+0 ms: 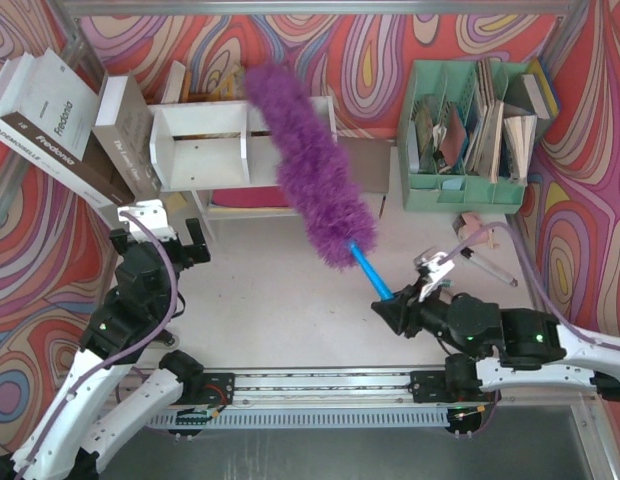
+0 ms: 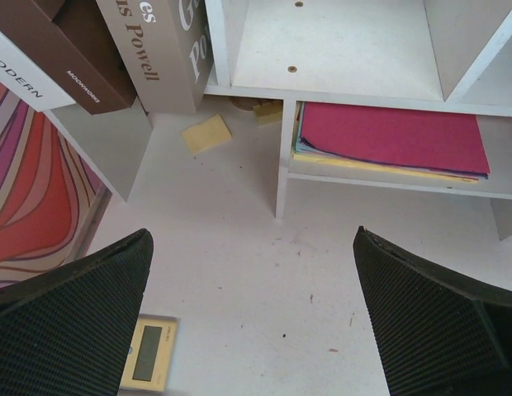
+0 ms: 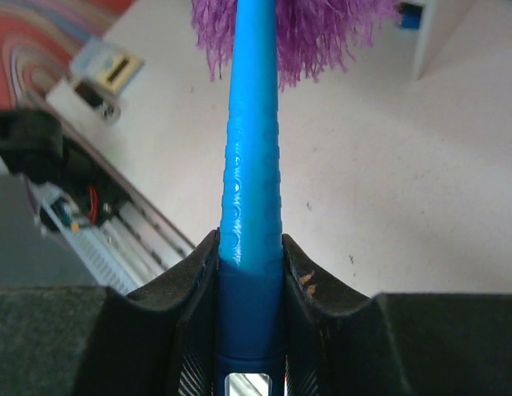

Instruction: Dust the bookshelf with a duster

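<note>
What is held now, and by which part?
The right gripper holds the duster by the end of its blue handle; the left gripper is open, empty.

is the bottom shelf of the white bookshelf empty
No, the lower tier of the bookshelf holds a flat stack of sheets, with a magenta one on top.

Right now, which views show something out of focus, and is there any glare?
Right wrist view: the duster's thin bright blue plastic handle is sharp; the small beige device behind it is blurred. Left wrist view: the small white wooden bookshelf and the grey book's lettering are crisp. Top view: even light, soft shadows, no strong glare.
</note>
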Robot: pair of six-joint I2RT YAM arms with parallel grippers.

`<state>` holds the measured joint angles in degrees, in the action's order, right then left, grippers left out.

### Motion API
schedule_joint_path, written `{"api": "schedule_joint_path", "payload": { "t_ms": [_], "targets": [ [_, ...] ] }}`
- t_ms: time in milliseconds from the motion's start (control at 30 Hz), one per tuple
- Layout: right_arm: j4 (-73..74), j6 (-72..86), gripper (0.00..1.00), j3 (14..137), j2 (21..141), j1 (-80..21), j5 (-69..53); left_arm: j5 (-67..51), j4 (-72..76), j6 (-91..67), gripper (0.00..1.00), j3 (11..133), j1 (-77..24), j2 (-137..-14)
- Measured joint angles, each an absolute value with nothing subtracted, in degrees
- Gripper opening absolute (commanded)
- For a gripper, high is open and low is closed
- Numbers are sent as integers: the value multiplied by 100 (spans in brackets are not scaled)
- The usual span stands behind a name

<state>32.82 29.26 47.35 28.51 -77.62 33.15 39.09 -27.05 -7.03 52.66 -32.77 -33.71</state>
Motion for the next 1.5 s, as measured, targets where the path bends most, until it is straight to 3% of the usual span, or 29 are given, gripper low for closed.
{"api": "schedule_joint_path", "payload": {
  "t_ms": [233,667,1067,1500],
  "targets": [
    [3326,2661,0,4692,3500,-7767,2250,4038,-2696,-701,98,5260,-3267,-3247],
    [3319,2311,0,4425,2598,-7767,1487,4123,-2687,-637,99,5227,-3245,-3286],
    [4357,3048,0,4781,3048,-7767,1472,4187,-2685,-617,99,5227,-3218,-3310],
    [4023,3048,0,4401,3448,-7769,1197,4206,-2685,-613,98,5227,-3218,-3312]
  ]
}}
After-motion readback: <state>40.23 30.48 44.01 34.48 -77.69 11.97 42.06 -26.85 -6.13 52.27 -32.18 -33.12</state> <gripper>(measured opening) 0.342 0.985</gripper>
